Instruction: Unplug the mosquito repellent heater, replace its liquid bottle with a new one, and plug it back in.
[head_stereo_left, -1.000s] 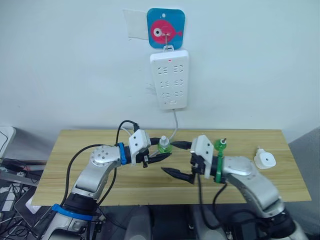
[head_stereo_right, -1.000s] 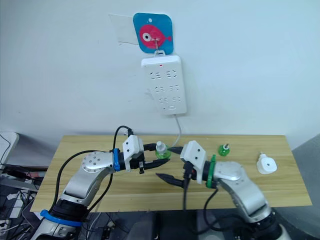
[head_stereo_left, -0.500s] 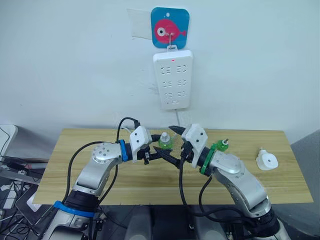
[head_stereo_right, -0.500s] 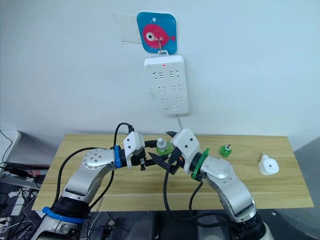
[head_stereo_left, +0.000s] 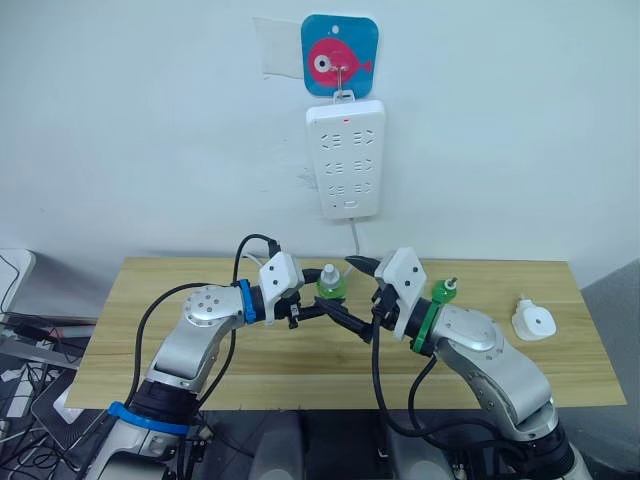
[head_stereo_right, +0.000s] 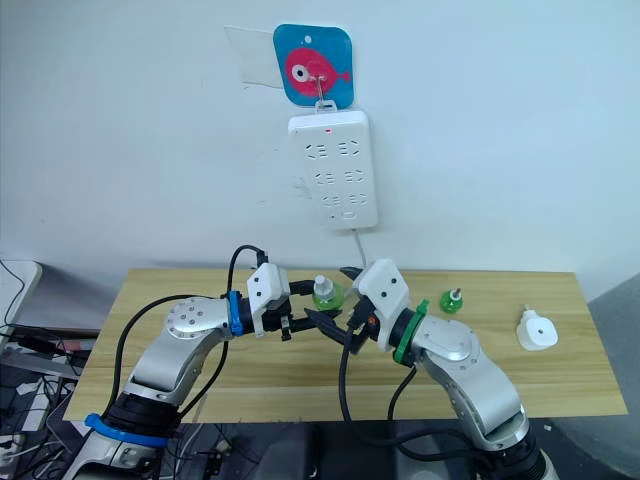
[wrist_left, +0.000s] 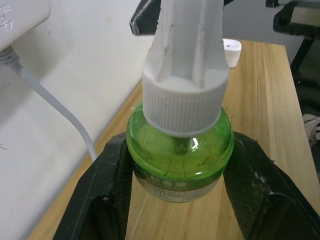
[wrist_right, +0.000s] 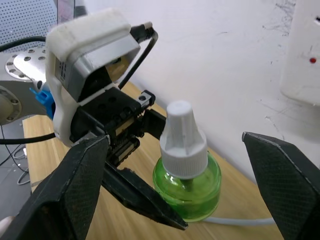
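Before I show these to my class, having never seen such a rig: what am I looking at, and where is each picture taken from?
A two-armed humanoid robot stands at a wooden table. Two pictures come from cameras on its head; the two close-ups come from cameras on its wrists.

The left pincer is shut on a green bottle with a white cap. The right pincer is open, its fingers either side of that cap.

A second green bottle without a cap and the mosquito repellent heater stand on the table, towards the robot's right. A white power strip hangs on the wall.
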